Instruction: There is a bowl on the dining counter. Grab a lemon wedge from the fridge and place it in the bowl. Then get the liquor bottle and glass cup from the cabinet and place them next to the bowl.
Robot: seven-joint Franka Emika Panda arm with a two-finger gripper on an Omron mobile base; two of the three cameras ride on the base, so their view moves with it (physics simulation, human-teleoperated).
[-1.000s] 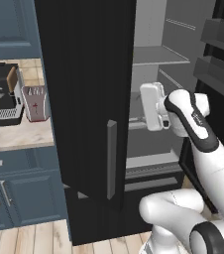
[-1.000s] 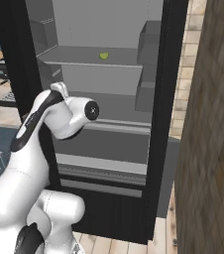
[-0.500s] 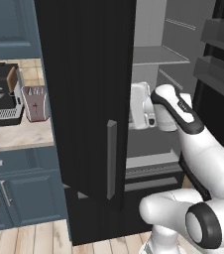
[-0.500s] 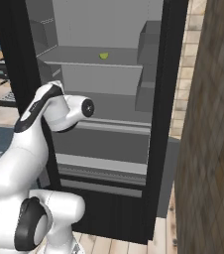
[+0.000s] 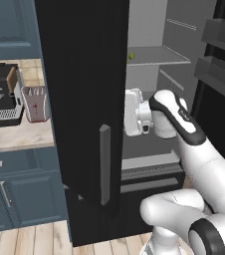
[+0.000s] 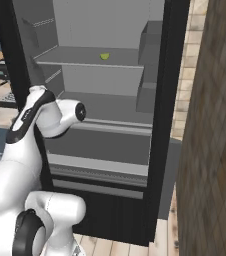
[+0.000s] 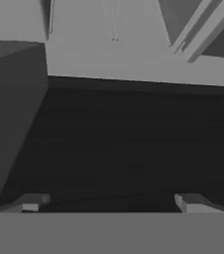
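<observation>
Pushing fridge (image 6: 170,100) door wider open, hand (image 7: 109,202) open.

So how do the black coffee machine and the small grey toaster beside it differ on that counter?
The black coffee machine is taller, dark and boxy with a silvery drip tray. The small grey toaster is shorter, pale and marked with a red spot. The toaster stands nearer the fridge door. Both sit upright on the beige counter.
</observation>
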